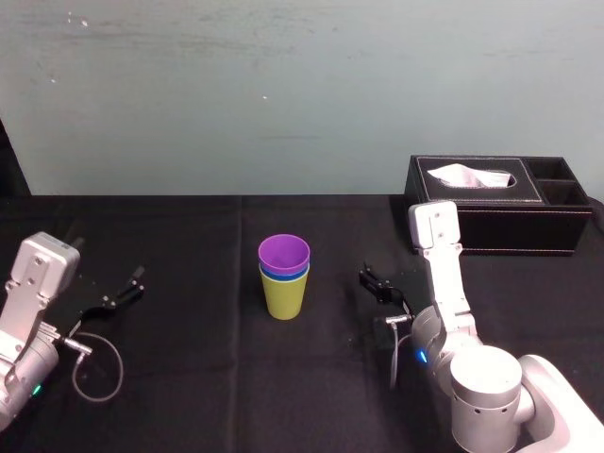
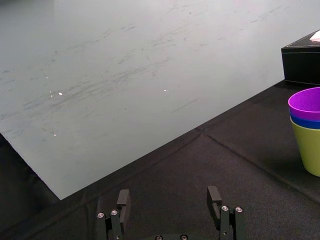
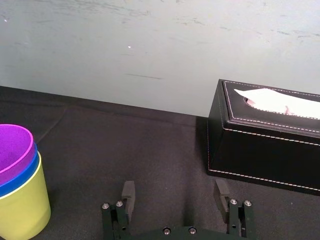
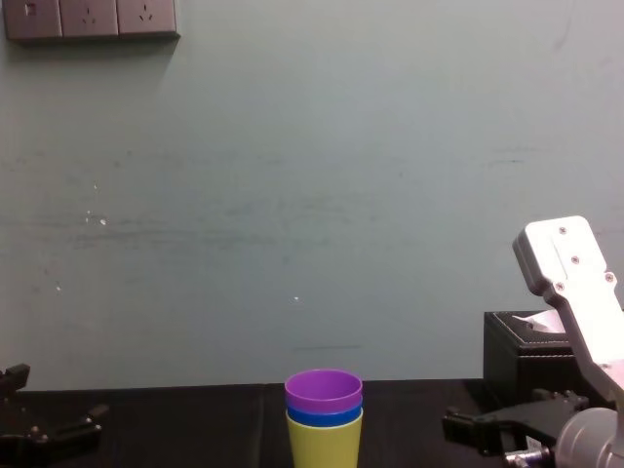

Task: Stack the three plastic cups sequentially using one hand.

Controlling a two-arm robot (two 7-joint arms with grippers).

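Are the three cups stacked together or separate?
Stacked, upright: purple cup sits in blue cup, which sits in yellow-green cup. Left gripper and right gripper stand open, apart from it.

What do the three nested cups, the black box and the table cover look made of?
Purple tapered cup, blue tapered cup, yellow-green tapered cup: likely plastic; smooth walls, uniform colour, thin rims. Black rectangular tissue box: looks like leather or an imitation, with pale stitching along the edges. Black table cover: seemingly cloth, with fold creases.
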